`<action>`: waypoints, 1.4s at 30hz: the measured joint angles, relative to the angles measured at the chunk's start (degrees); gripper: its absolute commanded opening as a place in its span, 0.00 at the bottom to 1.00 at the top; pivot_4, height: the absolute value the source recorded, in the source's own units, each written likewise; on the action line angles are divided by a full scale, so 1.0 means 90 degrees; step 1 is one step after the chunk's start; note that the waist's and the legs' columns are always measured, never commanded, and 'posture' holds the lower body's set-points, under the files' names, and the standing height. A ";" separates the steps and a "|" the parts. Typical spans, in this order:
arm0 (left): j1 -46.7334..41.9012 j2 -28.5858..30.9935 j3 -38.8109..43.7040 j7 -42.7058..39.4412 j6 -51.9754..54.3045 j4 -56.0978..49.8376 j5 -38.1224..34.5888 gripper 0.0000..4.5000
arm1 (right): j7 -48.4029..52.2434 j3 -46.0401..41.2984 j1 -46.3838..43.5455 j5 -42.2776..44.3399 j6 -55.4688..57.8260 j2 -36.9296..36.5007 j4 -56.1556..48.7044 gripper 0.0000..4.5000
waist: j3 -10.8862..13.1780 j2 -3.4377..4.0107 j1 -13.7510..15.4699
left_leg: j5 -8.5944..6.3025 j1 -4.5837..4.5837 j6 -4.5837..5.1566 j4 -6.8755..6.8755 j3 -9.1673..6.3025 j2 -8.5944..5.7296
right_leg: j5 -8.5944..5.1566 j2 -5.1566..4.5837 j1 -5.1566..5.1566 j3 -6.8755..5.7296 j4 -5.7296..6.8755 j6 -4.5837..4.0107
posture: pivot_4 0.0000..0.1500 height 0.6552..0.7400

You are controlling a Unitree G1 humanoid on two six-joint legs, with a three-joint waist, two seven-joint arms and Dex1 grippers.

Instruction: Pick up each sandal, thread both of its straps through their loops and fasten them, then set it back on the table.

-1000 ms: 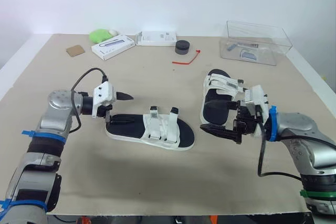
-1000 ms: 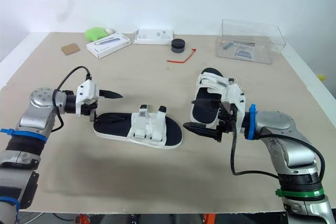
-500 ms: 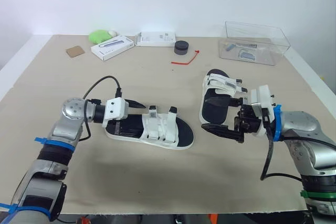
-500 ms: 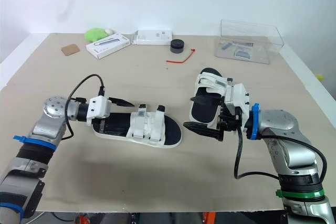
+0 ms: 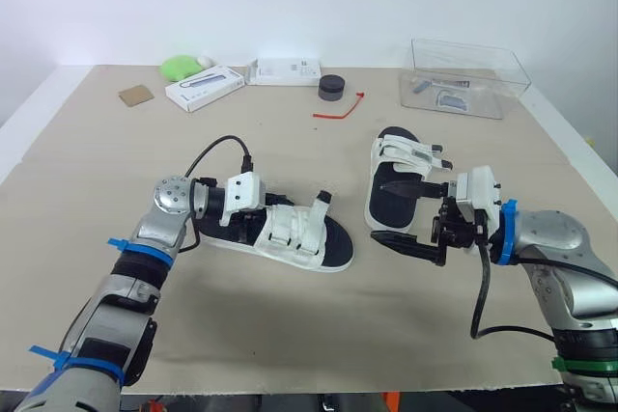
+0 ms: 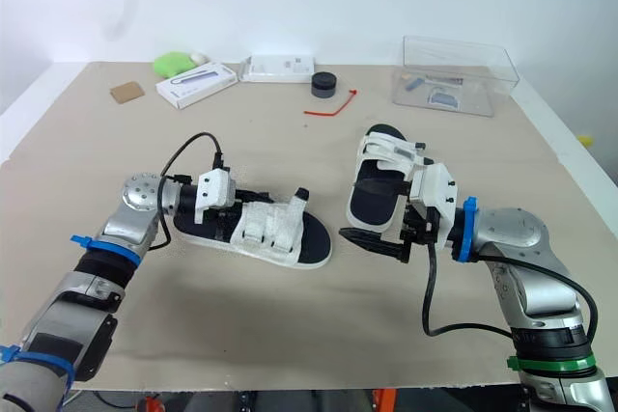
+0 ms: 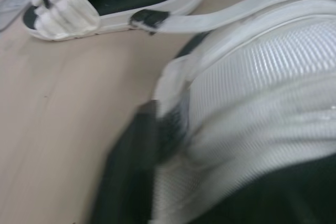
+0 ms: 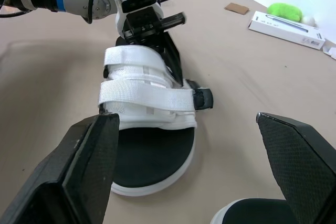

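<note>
Found the left gripper (image 5: pixel 259 215) pushed in at the heel end of the left sandal (image 5: pixel 307 234), low over the table (image 5: pixel 290 335); could not tell whether it was apart or closed on anything. Found the right gripper (image 5: pixel 401 211) with its two black fingers (image 8: pixel 79 166) spread wide, clamped on nothing, one over the footbed of the right sandal (image 5: pixel 398 169) and one just beside its sole.

Got from the right wrist view the left sandal end-on: two white straps (image 8: pixel 142 85) laid across the black footbed, a black strap tip (image 8: pixel 202 98) jutting at one side, the left gripper at the heel behind them. Got from the left wrist view white mesh strap close up, with the right sandal lying flat beyond it. Took in from the head views the table's far edge, well apart from both sandals: a clear box (image 5: pixel 470 77), a black puck (image 5: pixel 331 87), a red tie (image 5: pixel 340 108), two white boxes (image 5: pixel 205 87), a green lump (image 5: pixel 181 67), a brown card (image 5: pixel 138 94).

Caught the left arm bent at the elbow, forearm angled in toward the table's middle, wrist low. Caught the right arm folded inward too, gripper aimed toward the robot's left. Left both sandals on the table, near each other but apart.
</note>
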 measured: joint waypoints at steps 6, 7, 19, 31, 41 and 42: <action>-0.0022 -0.0005 0.0063 0.0516 0.0334 0.0016 0.0027 0.00 | -0.0184 -0.0001 0.0026 0.0016 0.0018 0.0043 -0.0054 1.00 | 0.0000 0.0000 -0.0002 | 0.0001 0.0003 0.0001 0.0003 -0.0002 0.0002 | 0.0003 0.0003 0.0001 0.0005 0.0003 0.0001 | 1.00 1.00; -0.0065 0.0017 0.0097 0.0721 0.0488 0.0049 0.0065 0.00 | -0.0247 -0.0002 0.0024 0.0021 0.0029 0.0082 -0.0069 1.00 | 0.0000 0.0000 -0.0003 | 0.0001 0.0003 0.0001 0.0004 -0.0003 0.0004 | 0.0006 0.0007 0.0000 0.0007 0.0003 0.0000 | 1.00 1.00; -0.1163 0.0037 0.1579 0.5635 0.4216 0.0705 0.0751 0.00 | -0.0546 0.0115 -0.0433 -0.0010 0.0144 0.0307 0.0144 1.00 | 0.0002 -0.0003 -0.0006 | 0.0009 -0.0009 0.0007 0.0000 -0.0013 0.0005 | 0.0036 0.0003 -0.0014 0.0011 0.0001 -0.0014 | 1.00 1.00; -0.0928 -0.0742 0.2044 0.7528 0.5766 -0.0233 0.0668 0.10 | -0.0536 0.0422 -0.0737 -0.0289 -0.0056 0.0472 0.0623 1.00 | 0.0002 -0.0004 0.0005 | 0.0011 -0.0021 -0.0002 0.0001 -0.0013 -0.0029 | 0.0052 -0.0036 -0.0018 0.0018 -0.0002 -0.0007 | 1.00 1.00; -0.0478 -0.0696 0.1861 0.6672 0.5784 -0.1097 0.0376 0.98 | -0.0552 0.0421 -0.0726 -0.0300 -0.0039 0.0470 0.0624 1.00 | 0.0002 -0.0004 0.0001 | 0.0019 -0.0019 -0.0014 0.0001 -0.0011 -0.0027 | 0.0061 -0.0028 -0.0018 0.0021 -0.0001 -0.0012 | 1.00 1.00; -0.0340 -0.0657 0.1849 0.6501 0.5864 -0.1403 0.0291 0.98 | -0.0569 0.0419 -0.0717 -0.0297 -0.0023 0.0470 0.0624 1.00 | 0.0002 -0.0004 -0.0002 | 0.0019 -0.0019 -0.0014 0.0001 -0.0011 -0.0025 | 0.0061 -0.0027 -0.0018 0.0022 -0.0001 -0.0012 | 1.00 1.00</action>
